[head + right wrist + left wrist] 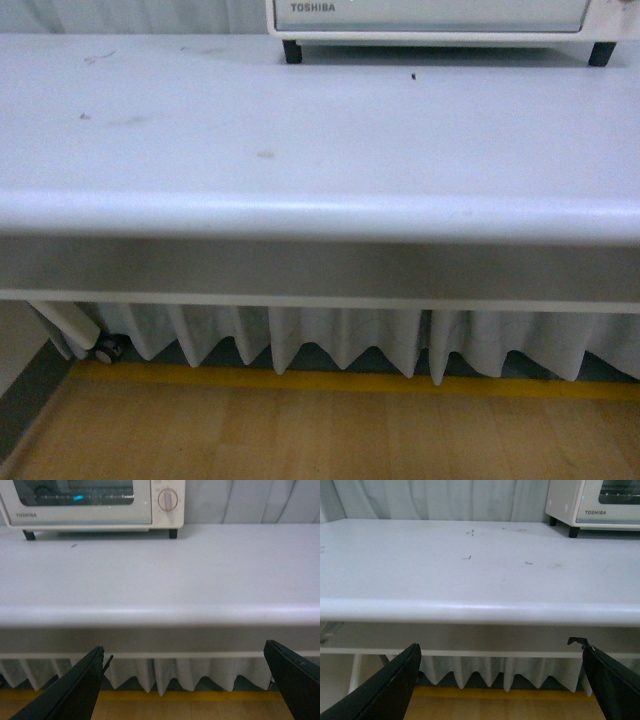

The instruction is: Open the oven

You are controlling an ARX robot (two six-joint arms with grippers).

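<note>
Left gripper (pixel 497 646) and right gripper (pixel 184 647) were held short of the table (pixel 300 150), fingers spread wide, with the oven (pixel 430 15) shut at upper right.

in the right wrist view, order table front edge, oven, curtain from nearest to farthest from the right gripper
1. table front edge, just ahead of the right gripper
2. oven, set well back from that edge
3. curtain, behind the oven

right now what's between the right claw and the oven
Only the table: its rounded front edge and bare white top, with one small dark fleck near the oven. The right wrist view shows it; the right claw stands open.
</note>
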